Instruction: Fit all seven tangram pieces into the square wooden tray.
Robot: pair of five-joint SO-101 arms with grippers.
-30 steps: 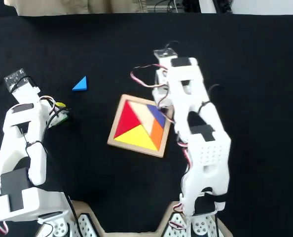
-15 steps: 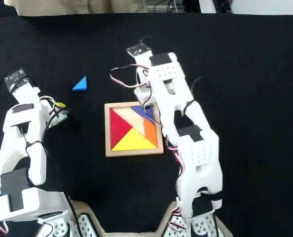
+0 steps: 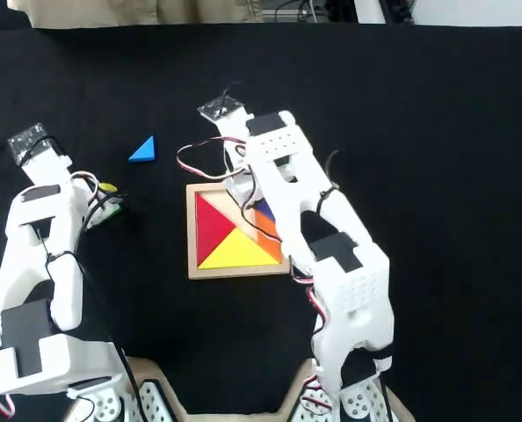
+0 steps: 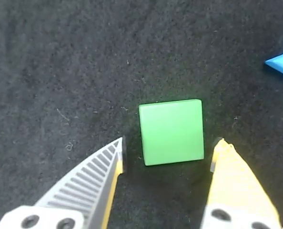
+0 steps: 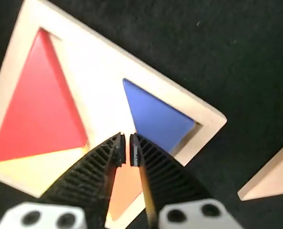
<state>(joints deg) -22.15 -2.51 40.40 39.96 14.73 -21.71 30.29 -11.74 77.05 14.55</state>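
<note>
The square wooden tray (image 3: pixel 192 236) lies mid-table and holds a red triangle (image 3: pixel 210 224), a yellow triangle (image 3: pixel 239 253), an orange piece (image 3: pixel 268 230) and a dark blue triangle (image 5: pixel 156 118). My right arm (image 3: pixel 279 167) hangs over the tray's far right corner. Its gripper (image 5: pixel 125 150) is shut with nothing in it, just above the bare tray floor (image 5: pixel 101 93) between the red and dark blue pieces. My left gripper (image 4: pixel 169 147) is open, its fingers on either side of a green square (image 4: pixel 171 131) on the black cloth. A light blue triangle (image 3: pixel 143 150) lies beyond it.
A plain wooden triangle (image 5: pixel 269 177) lies on the cloth just outside the tray's corner. The black cloth (image 3: pixel 437 132) runs open to the right and at the back.
The tray has turned from tilted to square with the table and shifted left. My right arm has swung left with it. The left arm has stayed still.
</note>
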